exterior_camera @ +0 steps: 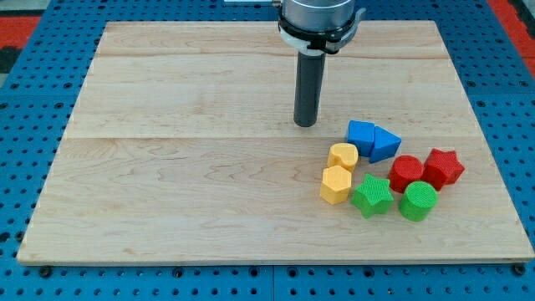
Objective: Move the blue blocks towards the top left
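Note:
Two blue blocks touch each other at the view's right of centre: a blue cube-like block (361, 135) and a blue triangular block (384, 144) on its right. My tip (305, 124) rests on the wooden board (184, 167), up and to the left of the blue cube-like block, with a gap of about one block's width between them. The rod stands upright and touches no block.
Below the blue blocks lie a yellow heart-like block (343, 156), a yellow hexagonal block (336, 185), a green star (371, 196), a green cylinder (417, 201), a red round block (407, 173) and a red star (443, 167). Blue pegboard surrounds the board.

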Robot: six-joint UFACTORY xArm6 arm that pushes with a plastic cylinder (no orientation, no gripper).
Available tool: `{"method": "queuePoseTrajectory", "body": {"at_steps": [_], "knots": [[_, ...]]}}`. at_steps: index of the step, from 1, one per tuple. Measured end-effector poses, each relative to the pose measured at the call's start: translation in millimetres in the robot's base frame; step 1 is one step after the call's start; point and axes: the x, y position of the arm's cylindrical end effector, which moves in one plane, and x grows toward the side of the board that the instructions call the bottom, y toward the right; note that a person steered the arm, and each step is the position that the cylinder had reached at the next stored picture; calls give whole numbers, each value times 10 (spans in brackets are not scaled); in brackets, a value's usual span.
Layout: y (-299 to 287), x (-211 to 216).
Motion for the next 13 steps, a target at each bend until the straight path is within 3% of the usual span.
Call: {"method": "queuePoseTrajectory", "body": {"at_steps": [4, 6, 7, 8, 9, 10, 11, 12, 13], "knots": [[56, 37], [137, -592], [1538, -606], [1891, -186], [1643, 364], [1285, 568], [545, 334], [-351, -164], [-573, -470]]}}
